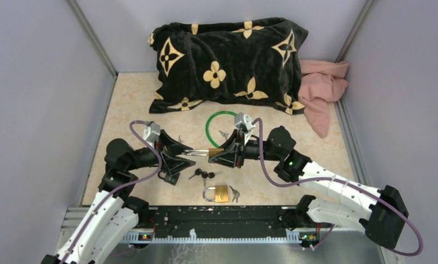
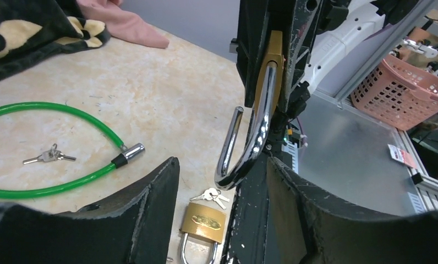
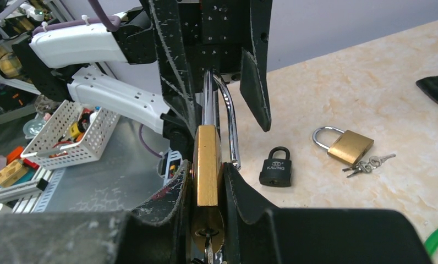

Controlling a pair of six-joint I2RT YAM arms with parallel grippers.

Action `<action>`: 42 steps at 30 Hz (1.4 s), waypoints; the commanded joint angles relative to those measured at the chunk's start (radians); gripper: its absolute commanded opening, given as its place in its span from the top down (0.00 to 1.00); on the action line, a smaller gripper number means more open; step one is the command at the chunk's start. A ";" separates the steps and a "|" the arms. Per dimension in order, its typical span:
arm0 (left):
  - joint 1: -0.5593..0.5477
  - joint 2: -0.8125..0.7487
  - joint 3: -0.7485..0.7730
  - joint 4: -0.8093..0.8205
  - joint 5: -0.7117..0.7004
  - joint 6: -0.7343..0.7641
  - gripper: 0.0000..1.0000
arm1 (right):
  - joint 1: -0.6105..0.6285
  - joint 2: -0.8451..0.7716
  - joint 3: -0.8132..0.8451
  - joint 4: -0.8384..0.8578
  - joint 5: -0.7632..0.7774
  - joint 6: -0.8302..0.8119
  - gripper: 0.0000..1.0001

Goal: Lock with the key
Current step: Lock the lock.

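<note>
Padlock (image 3: 207, 159) is clamped by its brass body in my right gripper (image 1: 219, 154), its open shackle (image 2: 255, 126) reaching between my left gripper's (image 2: 222, 184) spread fingers, which hold nothing. Second brass padlock (image 1: 221, 193) lies on the table (image 1: 134, 104) nearby.

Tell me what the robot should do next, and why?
Probably the open left claw should swing the shackle round and press it in: its free end hangs beside the brass padlock, not in its hole, while the right claw clamps the body.
</note>
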 commanded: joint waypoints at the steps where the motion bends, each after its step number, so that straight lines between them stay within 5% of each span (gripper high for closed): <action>1: 0.005 -0.002 0.020 0.026 0.068 0.030 0.35 | -0.009 -0.024 0.023 0.136 -0.009 0.004 1.00; 5: 0.006 -0.001 0.031 0.039 0.090 0.001 0.45 | -0.012 -0.028 0.026 0.109 -0.001 -0.007 1.00; 12: 0.012 0.000 0.048 0.107 0.148 -0.021 0.37 | -0.046 -0.043 0.010 0.101 -0.014 -0.014 1.00; 19: 0.012 0.016 0.031 0.146 0.136 -0.060 0.78 | -0.048 -0.031 0.016 0.099 -0.036 -0.007 1.00; 25: 0.011 0.039 -0.010 0.263 0.125 -0.176 1.00 | -0.048 -0.013 0.018 0.102 -0.039 -0.013 1.00; 29: 0.008 0.066 -0.058 0.373 0.111 -0.267 1.00 | -0.047 0.030 0.014 0.209 -0.045 0.024 1.00; 42: -0.068 0.106 -0.070 0.426 0.081 -0.232 1.00 | -0.028 0.139 0.033 0.292 -0.019 0.049 1.00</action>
